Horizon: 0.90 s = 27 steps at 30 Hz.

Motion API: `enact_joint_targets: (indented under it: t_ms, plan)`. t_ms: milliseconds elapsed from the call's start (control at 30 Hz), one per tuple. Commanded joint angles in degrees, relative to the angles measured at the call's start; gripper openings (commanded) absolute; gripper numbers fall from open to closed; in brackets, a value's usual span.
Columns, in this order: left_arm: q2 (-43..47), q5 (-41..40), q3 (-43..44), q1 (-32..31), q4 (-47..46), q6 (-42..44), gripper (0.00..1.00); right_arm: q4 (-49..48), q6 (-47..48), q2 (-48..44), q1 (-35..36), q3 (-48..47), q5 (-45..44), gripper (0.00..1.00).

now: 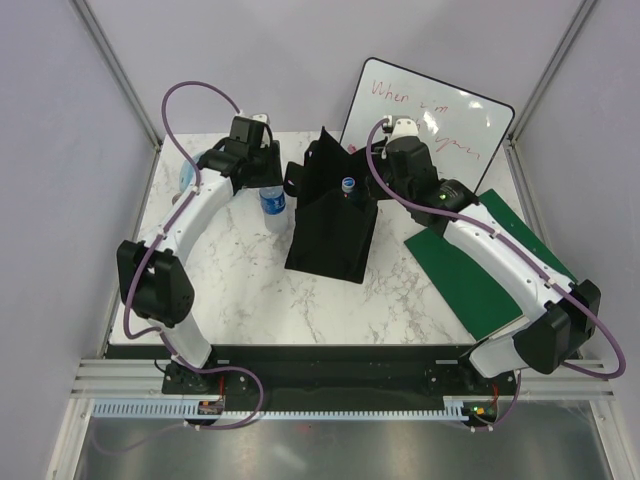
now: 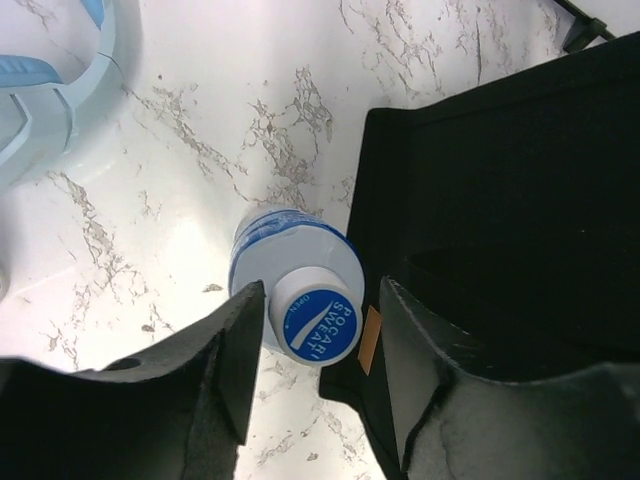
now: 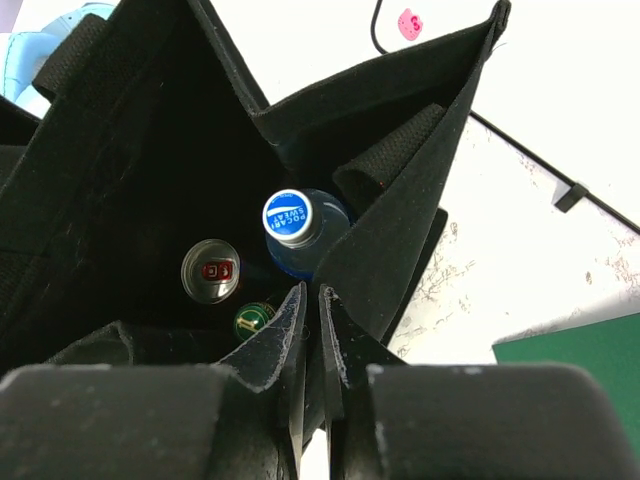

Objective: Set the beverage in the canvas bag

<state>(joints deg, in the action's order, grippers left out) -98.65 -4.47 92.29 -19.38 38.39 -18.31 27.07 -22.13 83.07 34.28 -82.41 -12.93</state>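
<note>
The black canvas bag stands open in the middle of the marble table. A Pocari Sweat bottle with a blue cap stands upright on the table just left of the bag. My left gripper is open, its fingers either side of the bottle's cap, the left one close to it. My right gripper is shut on the bag's rim fabric, holding it open. Inside the bag are another Pocari bottle, a can and a green cap.
A whiteboard leans at the back right. A green board lies on the table's right side under the right arm. A light blue object sits at the far left, behind the bottle. Grey walls enclose the table.
</note>
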Motion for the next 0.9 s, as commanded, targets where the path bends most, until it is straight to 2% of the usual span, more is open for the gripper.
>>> enact_joint_targets:
  t_ms: [0, 33, 100, 133, 233, 400, 700, 867]
  plan:
    - [-0.3, -1.5, 0.4, -0.3, -1.7, 1.8, 0.51, 0.9, 0.9, -1.8, 0.1, 0.8, -0.9, 0.15]
    - [-0.3, -1.7, 0.4, -0.4, -1.7, 1.9, 0.43, 1.0, 0.8, -1.9, 0.2, 0.8, -0.9, 0.15]
    - [-0.1, -2.6, 0.7, -0.5, -1.0, 1.9, 0.34, 0.7, 1.0, -2.1, 0.1, 0.9, -1.0, 0.15]
    - [-0.2, -2.8, 0.9, -0.6, -0.7, 1.9, 0.21, 0.7, 1.1, -2.1, 0.1, 1.0, -1.0, 0.15]
    - [0.0, -3.9, 1.8, -0.7, 0.6, 2.3, 0.02, 0.4, 1.2, -1.9, 0.1, 1.2, -0.6, 0.14]
    - [1.9, -6.5, 6.4, -0.8, 4.1, 3.0, 0.02, -0.2, 1.5, -1.7, 0.1, 1.5, 1.2, 0.09]
    - [3.6, -13.0, 19.8, -3.4, 11.8, 5.6, 0.02, -1.1, 1.8, -0.9, 0.1, 1.8, 3.3, 0.09]
    - [5.6, -16.2, 27.0, -5.6, 13.0, 6.7, 0.02, -1.4, 2.0, -0.5, 0.1, 2.3, 4.3, 0.03]
